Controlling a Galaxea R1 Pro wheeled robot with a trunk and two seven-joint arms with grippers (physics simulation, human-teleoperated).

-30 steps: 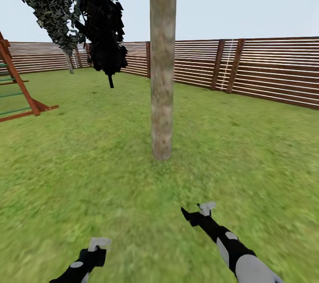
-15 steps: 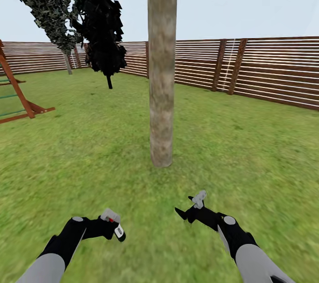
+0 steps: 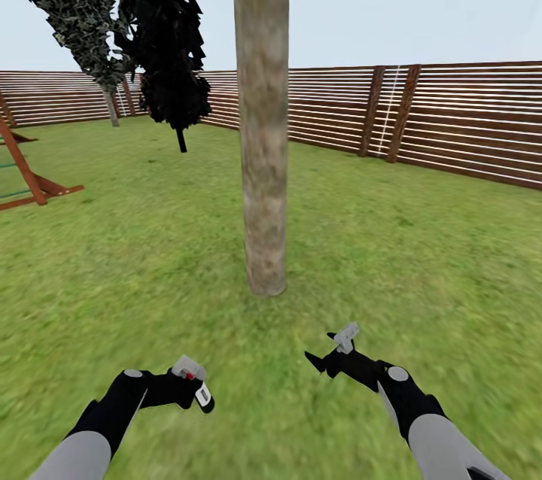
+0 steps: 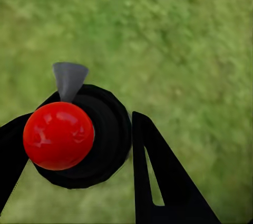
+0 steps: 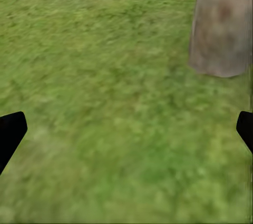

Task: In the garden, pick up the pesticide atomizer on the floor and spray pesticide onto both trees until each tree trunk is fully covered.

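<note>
A thick grey-brown mottled tree trunk (image 3: 261, 164) stands upright on the grass straight ahead of me; its base (image 5: 221, 29) also shows in the right wrist view. My left gripper (image 3: 192, 384) is low at the left, shut on the pesticide atomizer (image 3: 202, 393), a small whitish and dark bottle with a red spot. Up close, the atomizer (image 4: 79, 137) is a black round body with a red knob and a grey nozzle, between the black fingers (image 4: 158, 176). My right gripper (image 3: 336, 348) hovers over the grass short of the trunk, open and empty, fingertips (image 5: 13, 129) far apart.
A brown slatted fence (image 3: 452, 119) rings the lawn behind and to the right. A thin-trunked dark-leaved tree (image 3: 175, 51) and a farther grey-trunked tree (image 3: 111, 107) stand at the back left. A red wooden play frame (image 3: 30, 183) is at the left edge.
My left arm has come up into view with the atomizer held in its gripper. The view has shifted, so the trunk sits a little further left and nearer. The right gripper has risen slightly.
</note>
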